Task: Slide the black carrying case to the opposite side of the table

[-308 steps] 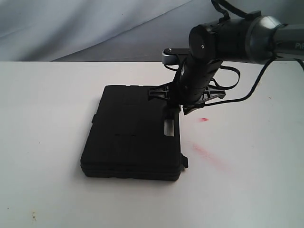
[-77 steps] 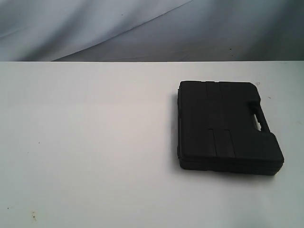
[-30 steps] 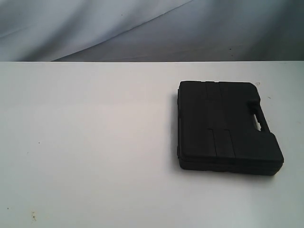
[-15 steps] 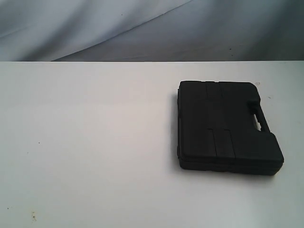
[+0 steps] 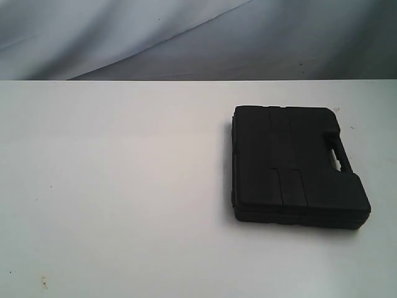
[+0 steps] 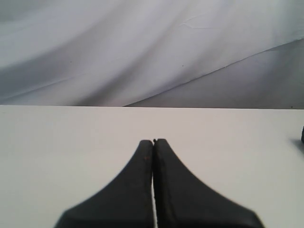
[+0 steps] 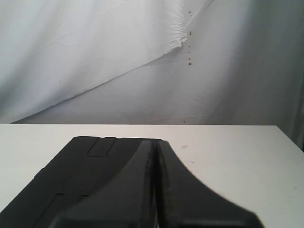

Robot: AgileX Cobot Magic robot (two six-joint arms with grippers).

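Note:
The black carrying case point(image 5: 291, 164) lies flat on the right half of the white table point(image 5: 124, 186), its handle toward the right edge. No arm shows in the exterior view. In the right wrist view the case point(image 7: 80, 166) stretches ahead of and below my right gripper point(image 7: 156, 142), whose jaws are pressed together on nothing. In the left wrist view my left gripper point(image 6: 153, 141) is shut and empty above bare tabletop, with only a sliver of the case point(image 6: 302, 134) at the frame's edge.
A grey-white cloth backdrop point(image 5: 186, 37) hangs behind the table's far edge. Small specks dot the tabletop near the front left point(image 5: 43, 284). The table's right edge point(image 7: 289, 137) shows in the right wrist view.
Ten seconds ago the case lay left of centre with the right arm on it; by 2.6 s ago it lay on the right and the arm had left. Nothing has moved since.

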